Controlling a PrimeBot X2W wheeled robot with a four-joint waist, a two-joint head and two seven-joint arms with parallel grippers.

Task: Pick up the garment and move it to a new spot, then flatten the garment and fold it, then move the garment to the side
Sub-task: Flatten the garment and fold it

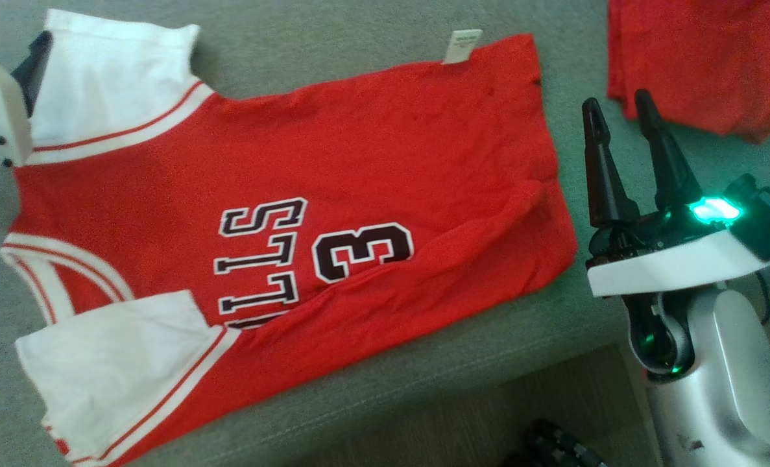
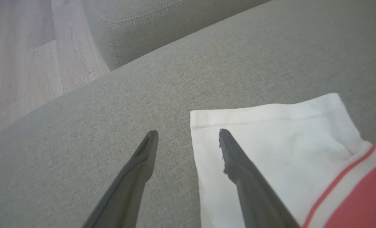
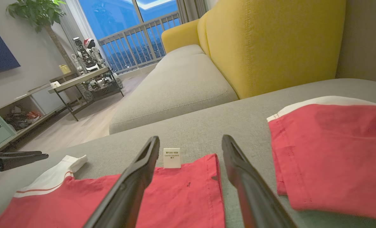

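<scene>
A: Which step is judged to be in hand?

B: The folding. The red jersey (image 1: 359,162) is laid out flat on the grey sofa seat (image 1: 294,58), collar toward the left edge and hem toward the right. Its near side appears to be turned over along the front edge, since part of the lettering (image 1: 261,253) is covered.

A: And the end effectors?

B: Nothing is held by either. The left end effector (image 2: 188,132) is spread wide above the far white sleeve (image 2: 270,142), one finger over cloth and the other over bare seat. The right end effector (image 1: 616,99) is likewise wide open, just beside the hem, pointed toward the far hem corner where a white label (image 1: 462,47) sticks out.

A: What is called for next?

B: Probably the far sleeve and the far hem corner are to be pinched together and carried toward the front edge. The second red garment (image 1: 696,58), at the far right corner, should be left undisturbed.
</scene>
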